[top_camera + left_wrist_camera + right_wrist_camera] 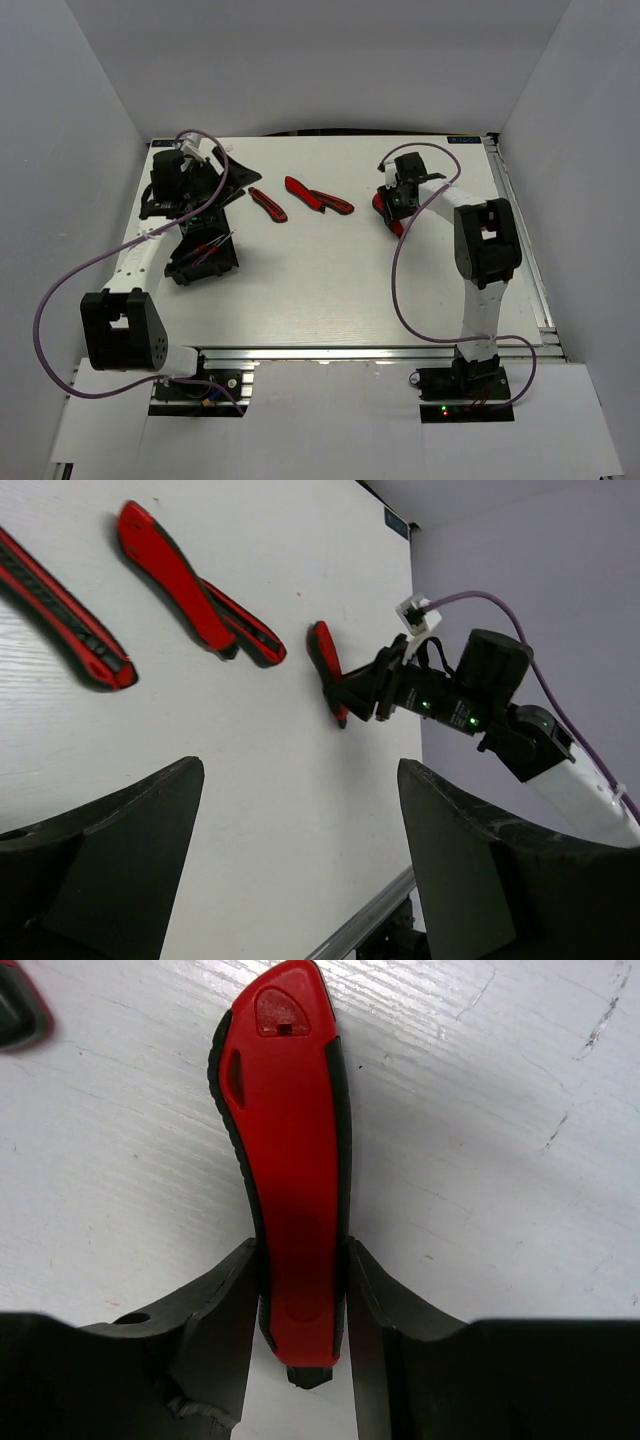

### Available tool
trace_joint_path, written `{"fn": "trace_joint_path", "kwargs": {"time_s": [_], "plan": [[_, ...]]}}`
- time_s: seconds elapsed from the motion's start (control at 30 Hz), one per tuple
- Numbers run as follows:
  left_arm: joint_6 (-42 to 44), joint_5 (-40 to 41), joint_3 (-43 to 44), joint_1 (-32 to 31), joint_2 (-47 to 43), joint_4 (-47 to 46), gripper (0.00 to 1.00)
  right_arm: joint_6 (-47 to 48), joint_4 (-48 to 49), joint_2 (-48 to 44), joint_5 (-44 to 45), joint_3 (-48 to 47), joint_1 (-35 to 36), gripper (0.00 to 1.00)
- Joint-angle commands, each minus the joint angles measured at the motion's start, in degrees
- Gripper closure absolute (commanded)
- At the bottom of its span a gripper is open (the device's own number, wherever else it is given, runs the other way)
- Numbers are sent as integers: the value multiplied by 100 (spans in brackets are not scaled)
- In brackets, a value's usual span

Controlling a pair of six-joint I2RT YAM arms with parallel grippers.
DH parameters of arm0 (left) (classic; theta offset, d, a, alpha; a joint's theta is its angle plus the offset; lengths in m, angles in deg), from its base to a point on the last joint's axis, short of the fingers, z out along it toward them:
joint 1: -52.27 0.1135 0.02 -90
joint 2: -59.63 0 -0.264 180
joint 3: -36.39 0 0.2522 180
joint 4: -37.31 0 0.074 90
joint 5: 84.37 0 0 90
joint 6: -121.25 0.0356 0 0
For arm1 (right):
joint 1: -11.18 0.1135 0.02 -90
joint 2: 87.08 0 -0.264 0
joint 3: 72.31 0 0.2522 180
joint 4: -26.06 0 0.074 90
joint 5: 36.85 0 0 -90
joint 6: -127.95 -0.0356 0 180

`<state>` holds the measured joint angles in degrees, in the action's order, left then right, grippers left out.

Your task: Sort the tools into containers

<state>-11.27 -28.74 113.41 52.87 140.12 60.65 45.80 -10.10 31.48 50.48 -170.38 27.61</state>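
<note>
The red knife [290, 1180] lies flat on the white surface [330, 290], well to the right of the bin with the screwdrivers [205, 258]. A slim red-and-black tool [268, 204] and a second red knife touching another such tool lie between it and that bin. The right pincer [300, 1305] is on the knife. Its fingers [215, 1310] press the handle's two long sides near one end, clamped across the narrow width. The knife's long axis runs straight out ahead of the pincer, in line with the fingers, and the knife looks not yet lifted. The left pincer [300, 770] stands wide apart with nothing in it, close to the bin and far from the knife. The right arm is plainly the nearer one. I judge the coming move to be a lift and a long carry leftward to the bin, with the knife's length lined up along the bin's long side.
</note>
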Motion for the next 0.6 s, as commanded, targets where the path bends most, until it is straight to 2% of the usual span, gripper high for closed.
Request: {"fn": "trace_joint_path", "kwargs": {"time_s": [0.0, 0.1, 0.17, 0.23, 0.4, 0.57], "plan": [[-221, -61, 36, -341, 142, -317, 10, -30, 33, -140, 66, 362, 28, 81], [-300, -43, 89, -596, 300, -396, 10, -117, 68, -420, -189, 494, -25, 96], [-379, -61, 133, -806, 476, -510, 10, -153, 182, -632, -416, 591, -69, 100], [-493, -61, 177, -1043, 651, -667, 10, -188, 296, -974, -662, 644, -131, 100], [-731, -35, 379, -1527, 1108, -993, 10, -206, 350, -1598, -2226, 636, -175, 100], [-819, -87, 897, -1993, 1784, -1196, 10, -355, 305, -1705, -3676, 477, -131, 100]]}}
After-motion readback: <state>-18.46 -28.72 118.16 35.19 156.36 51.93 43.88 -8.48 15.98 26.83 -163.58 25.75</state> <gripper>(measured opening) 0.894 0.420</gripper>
